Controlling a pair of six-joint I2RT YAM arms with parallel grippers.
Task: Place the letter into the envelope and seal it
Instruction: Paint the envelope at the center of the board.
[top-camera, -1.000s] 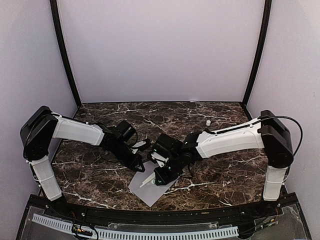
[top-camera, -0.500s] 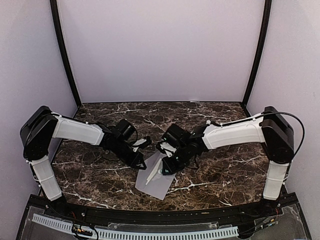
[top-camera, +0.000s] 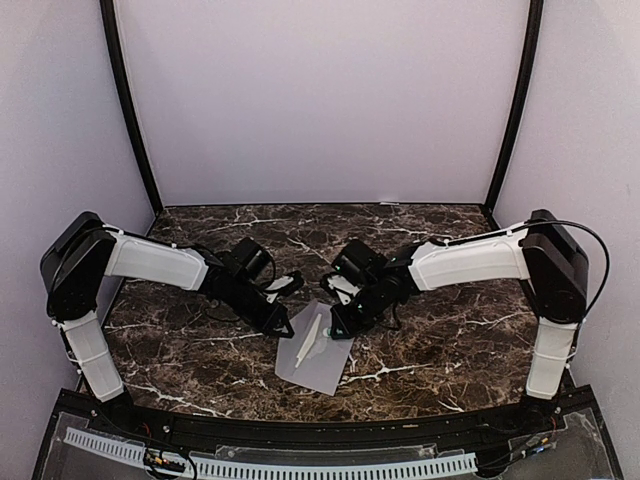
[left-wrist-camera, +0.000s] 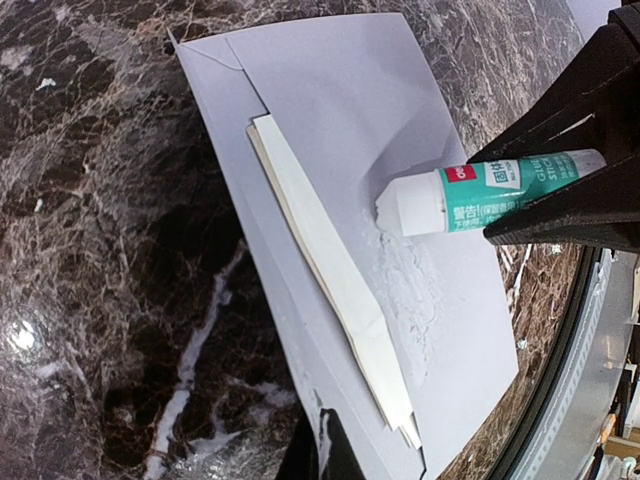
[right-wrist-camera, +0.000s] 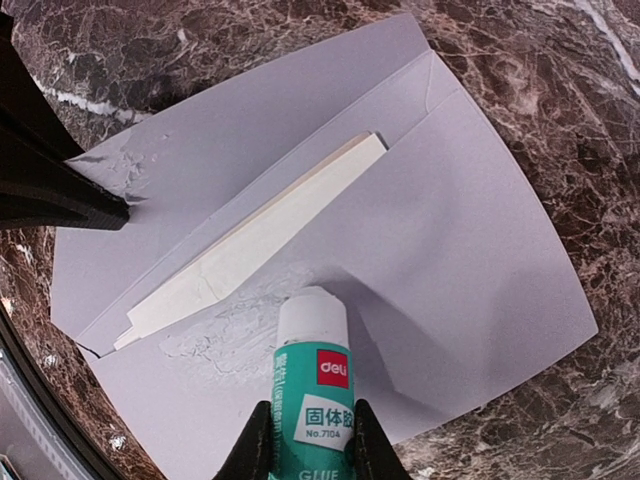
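Observation:
The grey-lavender envelope (top-camera: 318, 362) lies flat on the marble near the front edge. A cream strip of the letter (top-camera: 308, 342) pokes out along its fold (right-wrist-camera: 250, 235) (left-wrist-camera: 330, 290). My right gripper (top-camera: 342, 322) (right-wrist-camera: 312, 452) is shut on a green-and-white glue stick (right-wrist-camera: 312, 375) (left-wrist-camera: 485, 190). The stick's white tip touches the envelope beside a smear of glue (right-wrist-camera: 225, 330). My left gripper (top-camera: 280, 325) is shut, and its black fingertip (right-wrist-camera: 95, 205) rests on the envelope's edge.
A small white cap (top-camera: 416, 244) stands on the marble table (top-camera: 460, 350) behind the right arm. Black frame posts (top-camera: 130, 110) rise at both back corners. A black rail (top-camera: 320, 432) runs along the front.
My right gripper has carried the glue stick back and to the right across the envelope. The envelope has shifted slightly to the right. The left arm has stayed put.

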